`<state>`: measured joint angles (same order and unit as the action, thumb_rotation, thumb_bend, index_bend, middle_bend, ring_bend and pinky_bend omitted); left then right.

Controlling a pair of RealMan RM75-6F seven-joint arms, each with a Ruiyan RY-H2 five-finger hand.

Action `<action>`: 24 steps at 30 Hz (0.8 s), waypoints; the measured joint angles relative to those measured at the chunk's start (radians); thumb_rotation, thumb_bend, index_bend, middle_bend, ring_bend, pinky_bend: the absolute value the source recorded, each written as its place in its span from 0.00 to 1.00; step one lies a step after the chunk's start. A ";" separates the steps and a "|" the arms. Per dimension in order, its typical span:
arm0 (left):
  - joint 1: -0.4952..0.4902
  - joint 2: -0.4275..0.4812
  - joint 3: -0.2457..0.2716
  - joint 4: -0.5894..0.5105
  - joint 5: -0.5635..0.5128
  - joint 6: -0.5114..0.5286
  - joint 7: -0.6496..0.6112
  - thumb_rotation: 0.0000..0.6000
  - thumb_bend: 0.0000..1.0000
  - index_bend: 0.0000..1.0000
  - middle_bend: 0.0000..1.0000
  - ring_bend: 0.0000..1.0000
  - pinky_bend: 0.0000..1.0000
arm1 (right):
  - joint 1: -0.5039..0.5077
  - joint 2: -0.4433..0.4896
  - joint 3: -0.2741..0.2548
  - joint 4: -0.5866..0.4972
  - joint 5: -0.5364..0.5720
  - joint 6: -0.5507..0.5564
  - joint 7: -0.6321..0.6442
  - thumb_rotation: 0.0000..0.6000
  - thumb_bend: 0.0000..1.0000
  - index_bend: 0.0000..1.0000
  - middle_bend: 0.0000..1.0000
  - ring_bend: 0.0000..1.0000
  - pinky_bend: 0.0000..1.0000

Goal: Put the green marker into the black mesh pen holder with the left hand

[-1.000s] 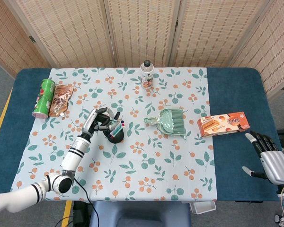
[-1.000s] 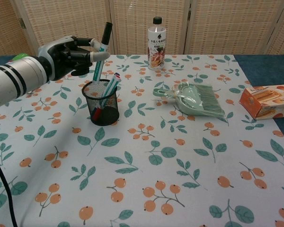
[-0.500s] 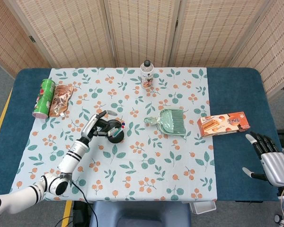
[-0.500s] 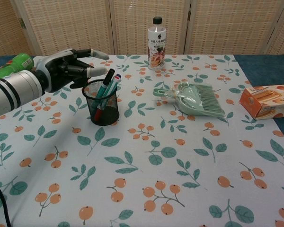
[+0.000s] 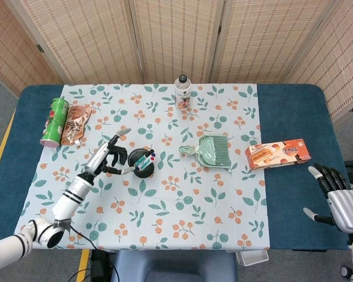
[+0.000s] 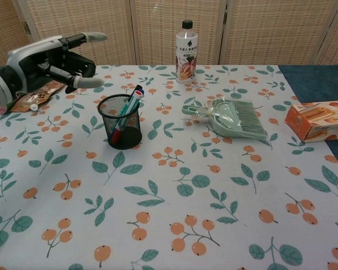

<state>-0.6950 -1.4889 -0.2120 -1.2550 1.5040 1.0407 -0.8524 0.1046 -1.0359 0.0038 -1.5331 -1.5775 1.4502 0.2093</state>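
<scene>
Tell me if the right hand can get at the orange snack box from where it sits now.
Probably yes. The right hand hovers open over the table's right edge, and the orange snack box lies nearby at the cloth's right side with nothing between them.

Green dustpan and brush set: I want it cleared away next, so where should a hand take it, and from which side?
Probably by the handle end of the dustpan set, which points left toward the pen holder. It lies flat, so come from above; the wide bristle end looks too broad to grip.
</scene>
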 measured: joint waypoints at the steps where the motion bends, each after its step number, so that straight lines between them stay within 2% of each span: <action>1: 0.013 0.025 0.005 -0.025 0.004 0.016 0.066 1.00 0.21 0.00 0.37 0.32 0.60 | -0.002 0.000 0.002 0.000 0.004 0.002 -0.003 1.00 0.17 0.00 0.00 0.00 0.00; 5: 0.085 0.130 0.028 -0.145 0.016 0.110 0.420 1.00 0.21 0.00 0.17 0.14 0.43 | -0.013 -0.009 0.020 -0.001 0.050 0.013 -0.047 1.00 0.18 0.00 0.00 0.00 0.00; 9: 0.202 0.243 0.067 -0.286 0.045 0.268 0.850 1.00 0.21 0.00 0.14 0.08 0.33 | -0.025 -0.022 0.049 -0.016 0.135 0.017 -0.123 1.00 0.18 0.00 0.00 0.00 0.00; 13: 0.342 0.325 0.113 -0.370 0.086 0.476 1.140 1.00 0.21 0.00 0.11 0.07 0.32 | -0.044 -0.026 0.075 -0.045 0.208 0.024 -0.162 1.00 0.18 0.00 0.00 0.00 0.00; 15: 0.396 0.340 0.133 -0.374 0.101 0.563 1.226 1.00 0.21 0.00 0.10 0.06 0.31 | -0.056 -0.031 0.084 -0.057 0.221 0.044 -0.187 1.00 0.18 0.00 0.00 0.00 0.00; 18: 0.465 0.340 0.157 -0.348 0.119 0.638 1.263 1.00 0.21 0.00 0.09 0.06 0.31 | -0.071 -0.042 0.090 -0.072 0.233 0.073 -0.235 1.00 0.18 0.00 0.00 0.00 0.00; 20: 0.504 0.333 0.170 -0.316 0.131 0.679 1.238 1.00 0.21 0.00 0.09 0.06 0.31 | -0.081 -0.051 0.091 -0.087 0.236 0.092 -0.270 1.00 0.18 0.00 0.00 0.00 0.00; 24: 0.589 0.296 0.195 -0.195 0.154 0.765 1.093 1.00 0.21 0.00 0.09 0.05 0.30 | -0.091 -0.060 0.086 -0.110 0.215 0.108 -0.291 1.00 0.18 0.00 0.00 0.00 0.00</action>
<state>-0.1057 -1.1926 -0.0174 -1.4502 1.6583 1.8054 0.2407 0.0135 -1.0960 0.0897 -1.6434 -1.3620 1.5580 -0.0821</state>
